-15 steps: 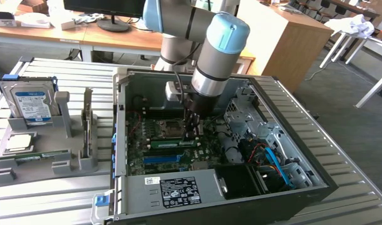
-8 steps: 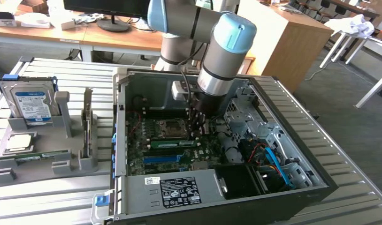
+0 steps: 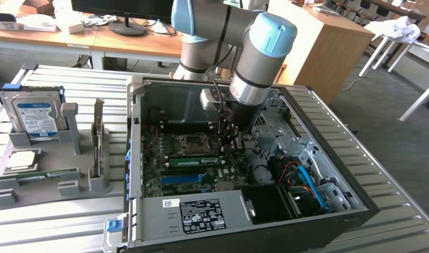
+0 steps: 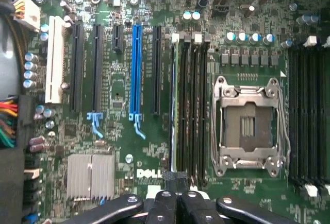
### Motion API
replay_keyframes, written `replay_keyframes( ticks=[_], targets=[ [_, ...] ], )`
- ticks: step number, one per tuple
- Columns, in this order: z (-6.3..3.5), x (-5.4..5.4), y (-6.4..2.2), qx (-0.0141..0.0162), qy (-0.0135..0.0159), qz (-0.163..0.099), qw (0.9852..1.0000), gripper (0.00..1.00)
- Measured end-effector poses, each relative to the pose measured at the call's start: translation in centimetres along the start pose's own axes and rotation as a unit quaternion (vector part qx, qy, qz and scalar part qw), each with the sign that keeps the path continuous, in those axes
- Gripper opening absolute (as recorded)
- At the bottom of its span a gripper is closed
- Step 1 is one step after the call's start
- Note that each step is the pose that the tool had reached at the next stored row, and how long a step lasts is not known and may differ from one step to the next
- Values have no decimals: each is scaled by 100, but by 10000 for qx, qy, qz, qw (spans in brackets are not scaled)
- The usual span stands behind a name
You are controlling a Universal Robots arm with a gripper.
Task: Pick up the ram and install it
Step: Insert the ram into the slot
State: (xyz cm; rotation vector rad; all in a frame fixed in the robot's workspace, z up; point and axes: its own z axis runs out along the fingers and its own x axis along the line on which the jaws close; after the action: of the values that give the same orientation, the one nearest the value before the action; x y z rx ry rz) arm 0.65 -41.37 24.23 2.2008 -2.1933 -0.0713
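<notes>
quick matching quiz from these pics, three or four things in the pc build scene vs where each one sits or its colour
Things:
1. ram
2. hard drive
3. processor socket
4. long expansion slot

Descriptions:
A. blue
B. empty, metal frame
C. standing upright in the grey holder outside the case
D. seated edge-on in a memory slot beside the socket

Pairs: 1-D, 2-C, 3-B, 4-A

Soft, even daylight throughout, both views slightly blurred, with some shadow inside the computer case (image 3: pixel 151 100).
</notes>
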Motion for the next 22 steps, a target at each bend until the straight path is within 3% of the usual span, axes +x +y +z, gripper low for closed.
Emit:
replay_keyframes(
  ticks=[6,12,22],
  targets=[
    [-106,-1,-67,0,0,1,10000,10],
    [-139,-1,-213,-3,0,0,10000,10],
    [-298,-2,-302,-3,0,0,10000,10]
  ],
)
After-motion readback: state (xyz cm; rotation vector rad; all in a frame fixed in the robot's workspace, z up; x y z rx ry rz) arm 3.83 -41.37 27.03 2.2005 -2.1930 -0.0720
